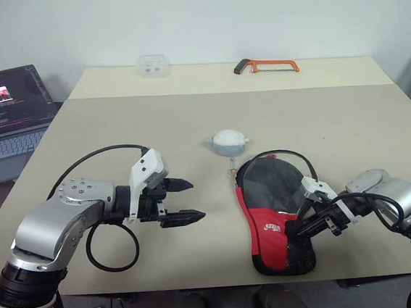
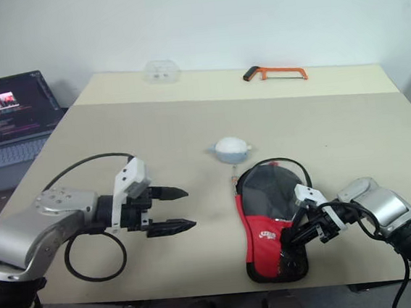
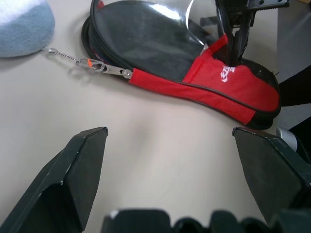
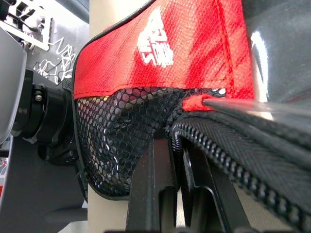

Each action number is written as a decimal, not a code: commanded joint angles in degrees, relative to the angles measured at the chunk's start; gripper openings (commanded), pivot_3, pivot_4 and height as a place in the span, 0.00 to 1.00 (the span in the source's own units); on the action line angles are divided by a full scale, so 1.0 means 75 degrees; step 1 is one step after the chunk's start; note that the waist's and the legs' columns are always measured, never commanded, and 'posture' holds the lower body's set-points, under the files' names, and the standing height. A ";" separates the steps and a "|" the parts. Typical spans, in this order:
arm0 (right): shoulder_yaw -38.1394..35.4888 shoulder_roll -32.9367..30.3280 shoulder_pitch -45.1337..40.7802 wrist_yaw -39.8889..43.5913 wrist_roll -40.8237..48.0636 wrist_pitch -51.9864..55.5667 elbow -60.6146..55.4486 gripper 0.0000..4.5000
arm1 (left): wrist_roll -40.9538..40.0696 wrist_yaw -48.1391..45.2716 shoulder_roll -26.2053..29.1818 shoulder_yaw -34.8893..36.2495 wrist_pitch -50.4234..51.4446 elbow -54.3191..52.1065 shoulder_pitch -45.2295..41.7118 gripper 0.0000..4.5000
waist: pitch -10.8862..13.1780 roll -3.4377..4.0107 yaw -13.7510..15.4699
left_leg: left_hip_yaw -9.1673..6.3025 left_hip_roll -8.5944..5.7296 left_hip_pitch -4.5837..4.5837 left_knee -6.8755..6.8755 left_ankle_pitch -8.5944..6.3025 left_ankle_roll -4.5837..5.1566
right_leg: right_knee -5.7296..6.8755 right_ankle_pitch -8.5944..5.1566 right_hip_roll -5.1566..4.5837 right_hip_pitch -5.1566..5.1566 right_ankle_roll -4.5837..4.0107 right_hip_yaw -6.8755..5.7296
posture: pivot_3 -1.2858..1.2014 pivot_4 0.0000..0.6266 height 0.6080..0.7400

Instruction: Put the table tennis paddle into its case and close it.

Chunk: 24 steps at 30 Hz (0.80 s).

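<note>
The case (image 1: 273, 216) lies flat on the table (image 1: 348, 126) near its front edge, at about five o'clock from the table's middle; its round black top points toward twelve o'clock and its red lower part with the white logo (image 1: 272, 228) and the black mesh pocket (image 1: 296, 251) points toward six, with the bottom end reaching the table's edge; the zip stands partly undone along the three o'clock side, and its metal pull (image 3: 104, 69) lies on the table just off the case's upper left rim; the right gripper (image 1: 305, 226) comes in from three o'clock with its two fingers pressed together, pinching the zipped edge of the case beside the mesh pocket, as the right wrist view shows close up; the left gripper (image 1: 183, 200) hovers at nine o'clock from the case, well apart from it, its fingers spread wide and holding nothing, pointing toward the case; a small white and light-blue plush charm sits just beyond the case at eleven o'clock, a thin chain (image 3: 62, 55) running from it to the zip pull; far off at twelve o'clock an orange hacksaw (image 1: 266, 65) lies near the back edge; a clear plastic box (image 1: 153, 65) rests at eleven o'clock; an open laptop (image 1: 5, 115) stands off the table at ten o'clock.
</note>
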 commanded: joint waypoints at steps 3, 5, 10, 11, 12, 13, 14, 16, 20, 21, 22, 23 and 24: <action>-0.0443 -0.0489 0.0106 -0.0273 -0.0340 0.0193 -0.0135 0.17 | 0.0067 0.0003 -0.0041 0.0043 -0.0174 -0.0015 -0.0122 1.00 | 0.0015 0.0025 0.0025 | -0.0001 -0.0003 -0.0005 -0.0002 0.0000 0.0000 | 0.0000 0.0004 -0.0004 -0.0002 -0.0006 -0.0002 | 0.52 0.24 1.00; -0.0542 -0.0583 0.0100 -0.0296 -0.0311 0.0302 -0.0250 0.29 | 0.0084 0.0009 -0.0071 0.0020 -0.0192 0.0001 -0.0138 1.00 | 0.0018 0.0029 0.0026 | -0.0001 -0.0003 -0.0004 -0.0002 0.0000 0.0000 | 0.0000 0.0005 -0.0004 -0.0003 -0.0006 -0.0002 | 0.52 0.24 1.00; -0.0804 -0.0683 -0.0088 -0.0444 -0.0352 0.0427 -0.0230 0.64 | 0.0153 -0.0012 -0.0143 -0.0049 -0.0262 0.0106 -0.0231 1.00 | 0.0020 0.0032 0.0017 | -0.0001 -0.0002 -0.0002 -0.0001 0.0000 0.0000 | 0.0001 0.0004 -0.0004 -0.0001 -0.0004 -0.0001 | 0.52 0.24 1.00; -0.0840 -0.0693 -0.0116 -0.0444 -0.0370 0.0428 -0.0200 0.71 | 0.0166 -0.0014 -0.0157 -0.0066 -0.0275 0.0126 -0.0252 1.00 | 0.0020 0.0032 0.0009 | 0.0000 -0.0001 -0.0001 0.0000 0.0000 0.0000 | 0.0001 0.0004 -0.0004 -0.0001 -0.0004 0.0000 | 0.52 0.24 1.00; -0.0900 -0.0731 -0.0152 -0.0468 -0.0407 0.0416 -0.0159 0.78 | 0.0177 -0.0021 -0.0174 -0.0078 -0.0289 0.0153 -0.0282 1.00 | 0.0020 0.0032 0.0004 | 0.0001 0.0000 -0.0001 0.0000 0.0000 0.0000 | 0.0001 0.0004 -0.0003 -0.0001 -0.0003 0.0000 | 0.52 0.24 1.00; -0.0944 -0.0773 -0.0178 -0.0488 -0.0455 0.0384 -0.0116 0.85 | 0.0188 -0.0028 -0.0190 -0.0089 -0.0300 0.0177 -0.0304 1.00 | 0.0021 0.0033 0.0001 | 0.0001 0.0000 0.0000 0.0001 0.0000 0.0000 | 0.0001 0.0005 -0.0003 -0.0001 -0.0003 0.0000 | 0.52 0.24 1.00; -0.0975 -0.0864 -0.0201 -0.0516 -0.0546 0.0306 -0.0068 0.91 | 0.0199 -0.0042 -0.0196 -0.0093 -0.0315 0.0201 -0.0319 1.00 | 0.0021 0.0035 0.0001 | 0.0002 0.0000 0.0000 0.0002 0.0000 0.0000 | 0.0002 0.0004 -0.0003 -0.0001 -0.0002 0.0001 | 0.52 0.24 1.00; -0.1001 -0.0996 -0.0227 -0.0557 -0.0661 0.0183 -0.0001 0.99 | 0.0215 -0.0067 -0.0198 -0.0092 -0.0335 0.0233 -0.0331 1.00 | 0.0022 0.0036 0.0001 | 0.0002 0.0000 0.0000 0.0006 0.0000 0.0001 | 0.0003 0.0004 -0.0003 0.0000 0.0002 0.0001 | 0.52 0.24 1.00; -0.1375 -0.1540 -0.0343 -0.0814 -0.1122 -0.0459 0.0386 0.99 | 0.0220 0.0006 -0.0288 0.0084 -0.0408 0.0551 -0.0465 1.00 | 0.0042 0.0066 0.0020 | 0.0005 -0.0006 -0.0007 0.0013 0.0000 0.0001 | 0.0002 0.0007 -0.0007 -0.0003 0.0003 0.0002 | 0.52 0.24 1.00; -0.1492 -0.1648 -0.0330 -0.0832 -0.1130 -0.0512 0.0350 0.99 | 0.0221 -0.0001 -0.0286 0.0106 -0.0422 0.0610 -0.0498 1.00 | 0.0050 0.0078 0.0045 | 0.0006 -0.0008 -0.0010 0.0013 0.0000 0.0001 | 0.0002 0.0008 -0.0008 -0.0005 0.0001 0.0001 | 0.52 0.24 1.00; -0.1574 -0.1705 -0.0312 -0.0839 -0.1133 -0.0539 0.0313 0.99 | 0.0226 -0.0016 -0.0276 0.0114 -0.0439 0.0643 -0.0510 1.00 | 0.0053 0.0083 0.0063 | 0.0009 -0.0011 -0.0015 0.0011 0.0000 0.0001 | 0.0003 0.0010 -0.0011 -0.0010 -0.0003 -0.0003 | 0.52 0.24 1.00; -0.1660 -0.1809 -0.0276 -0.0872 -0.1196 -0.0617 0.0230 0.99 | 0.0221 -0.0026 -0.0268 0.0136 -0.0463 0.0667 -0.0525 1.00 | 0.0054 0.0083 0.0070 | 0.0015 -0.0011 -0.0020 0.0004 0.0000 0.0001 | 0.0005 0.0011 -0.0012 -0.0020 -0.0005 -0.0002 | 0.52 0.24 1.00; -0.1844 -0.1906 -0.0289 -0.0965 -0.1221 -0.0611 0.0000 0.99 | 0.0192 0.0036 -0.0315 0.0220 -0.0467 0.0755 -0.0600 1.00 | 0.0055 0.0085 0.0085 | 0.0019 -0.0007 -0.0021 -0.0010 0.0000 0.0001 | 0.0005 0.0011 -0.0011 -0.0026 -0.0006 -0.0002 | 0.52 0.24 1.00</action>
